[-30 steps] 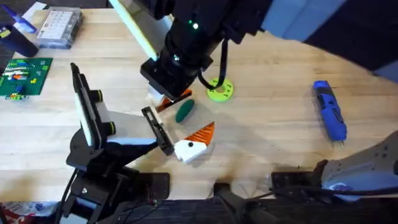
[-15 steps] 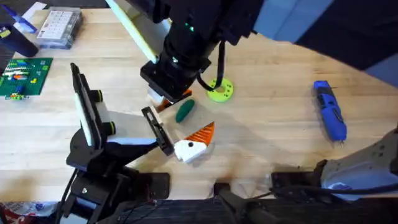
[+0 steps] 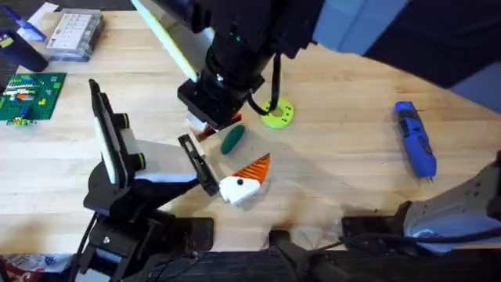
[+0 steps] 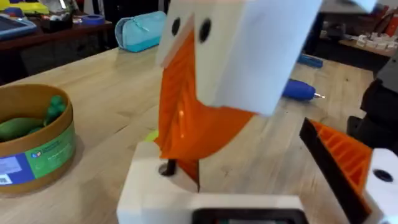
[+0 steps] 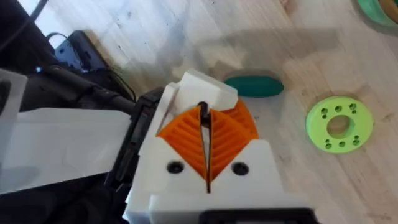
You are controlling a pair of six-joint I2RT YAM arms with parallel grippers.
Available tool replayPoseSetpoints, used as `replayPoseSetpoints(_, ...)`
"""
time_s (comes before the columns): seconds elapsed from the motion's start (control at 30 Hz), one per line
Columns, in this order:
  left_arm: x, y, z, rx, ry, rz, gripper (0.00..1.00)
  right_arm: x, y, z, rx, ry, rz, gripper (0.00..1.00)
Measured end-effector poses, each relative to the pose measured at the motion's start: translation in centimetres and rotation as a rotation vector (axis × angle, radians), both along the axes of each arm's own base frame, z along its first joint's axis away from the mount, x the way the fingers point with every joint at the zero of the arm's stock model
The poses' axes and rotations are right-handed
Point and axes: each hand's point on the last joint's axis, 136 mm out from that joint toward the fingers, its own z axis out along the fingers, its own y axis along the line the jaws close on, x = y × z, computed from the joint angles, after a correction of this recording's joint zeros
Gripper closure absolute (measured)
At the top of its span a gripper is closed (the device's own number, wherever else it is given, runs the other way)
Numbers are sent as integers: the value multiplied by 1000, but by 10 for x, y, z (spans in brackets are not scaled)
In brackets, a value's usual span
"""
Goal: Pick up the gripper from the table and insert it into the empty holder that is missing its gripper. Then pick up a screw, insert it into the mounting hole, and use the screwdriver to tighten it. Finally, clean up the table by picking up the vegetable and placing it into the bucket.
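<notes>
The loose gripper piece [image 3: 244, 182], white-bodied with an orange ribbed pad, is up at the right gripper's fingers, at the holder's far end. The white end of the left gripper's own finger sits against the near end of the holder [image 3: 200, 164] and its orange tip points away from the bar, on a slant. Whether the loose piece is seated in the holder or only resting beside it cannot be told. The holder is a narrow black bar running diagonally, its far end toward the middle of the counter.

The vegetable [image 3: 232, 139] lies just beyond the left gripper's finger, close beside the holder's far half. Its long axis is roughly level with the lime-green disc [image 3: 277, 114] a little farther out. The screwdriver [image 3: 415, 139] rests well apart on the right side, tip toward the near edge.

The right gripper [image 3: 210, 121] has reached across the middle and hangs over the holder's far end, pointing down. The vegetable lies between it and the left arm's finger. In the right wrist view its fingers [image 5: 227, 134] are drawn narrow, orange pads nearly meeting, with a thin dark sliver between them; whether that is a screw or just the gap is unclear.

The right arm is plainly the nearer one. It is already at the piece, at the holder's far end. The left gripper is open, held above the counter.
</notes>
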Motion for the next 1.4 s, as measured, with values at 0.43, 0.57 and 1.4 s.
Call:
replayPoseSetpoints(0.43, 1, 1, 0, -10, 19, 9, 7, 4, 6, -7, -4, 2, 0, 998)
replayPoseSetpoints(0.57, 1, 1, 0, -10, 21, 9, 7, 4, 6, -7, -4, 3, 0, 998)
replayPoseSetpoints(1.4, 1, 1, 0, -9, 16, 8, 7, 40, -25, 11, 19, -16, -106, 7)
